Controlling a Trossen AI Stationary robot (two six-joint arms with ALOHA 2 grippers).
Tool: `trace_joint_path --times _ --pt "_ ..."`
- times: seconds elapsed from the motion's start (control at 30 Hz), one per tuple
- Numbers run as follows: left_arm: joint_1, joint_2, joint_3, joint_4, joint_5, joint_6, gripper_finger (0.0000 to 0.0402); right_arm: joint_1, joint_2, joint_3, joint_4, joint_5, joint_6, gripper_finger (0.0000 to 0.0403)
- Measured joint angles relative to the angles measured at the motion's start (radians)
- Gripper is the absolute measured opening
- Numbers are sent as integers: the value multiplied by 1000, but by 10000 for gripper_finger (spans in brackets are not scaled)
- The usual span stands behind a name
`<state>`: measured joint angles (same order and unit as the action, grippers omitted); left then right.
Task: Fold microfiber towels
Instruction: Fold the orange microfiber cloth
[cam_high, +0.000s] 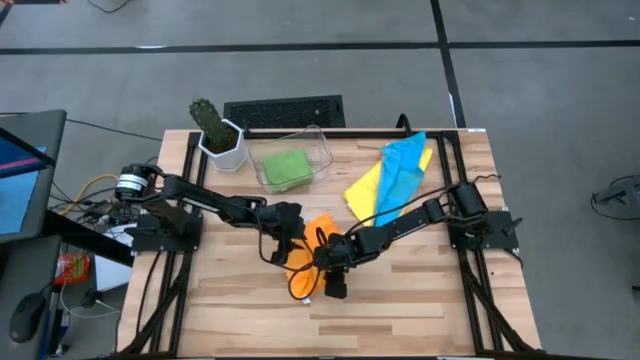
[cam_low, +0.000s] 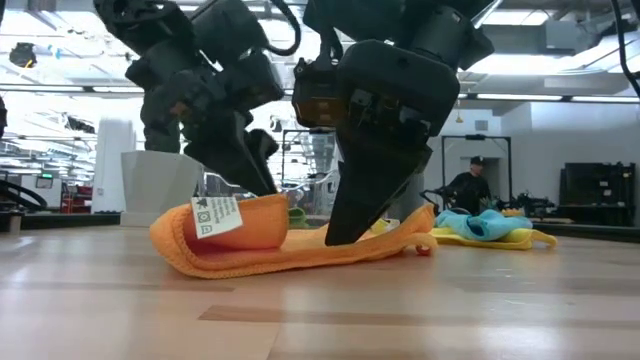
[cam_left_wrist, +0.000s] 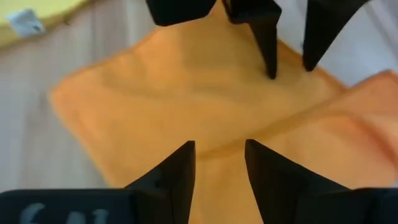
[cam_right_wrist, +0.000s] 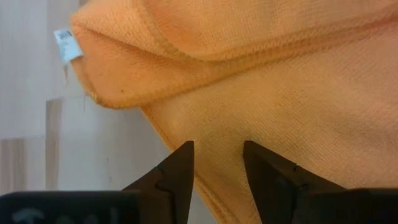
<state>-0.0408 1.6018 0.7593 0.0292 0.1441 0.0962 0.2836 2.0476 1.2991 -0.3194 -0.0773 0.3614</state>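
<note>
Orange towel (cam_high: 312, 262), half folded, lies near the counter's (cam_high: 420, 300) middle, its long axis running front to back. Both pincers stand directly over it, left pincer (cam_left_wrist: 219, 155) and right pincer (cam_right_wrist: 217, 155) slightly open, holding nothing. The low and right wrist views show its label (cam_low: 216, 213). Farther, blue towel (cam_high: 402, 172) lies on yellow towel (cam_high: 362, 190).

from overhead we look straight down; low, we look level across the table (cam_low: 320, 320); both wrist views sit close above the orange towel (cam_right_wrist: 280, 93).
</note>
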Motion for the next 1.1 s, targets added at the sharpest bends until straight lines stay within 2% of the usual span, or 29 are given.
trace_joint_path --times 0.1,0.27,0.53,0.63,0.87,1.1 --pt "8 0 -1 -8 -37 63 133 0 0 0 11 0 -4 164" --pt "26 57 -2 -19 50 64 133 0 0 0 13 0 -12 164" --pt "30 88 -2 -12 28 63 128 0 0 0 13 0 -42 164" --pt "30 88 -2 -14 32 52 106 0 0 0 13 0 -48 164" --pt "30 88 -2 -15 33 33 11 0 0 0 13 0 -55 164" --pt "29 71 29 -51 33 -46 3 0 0 0 11 0 -55 164"
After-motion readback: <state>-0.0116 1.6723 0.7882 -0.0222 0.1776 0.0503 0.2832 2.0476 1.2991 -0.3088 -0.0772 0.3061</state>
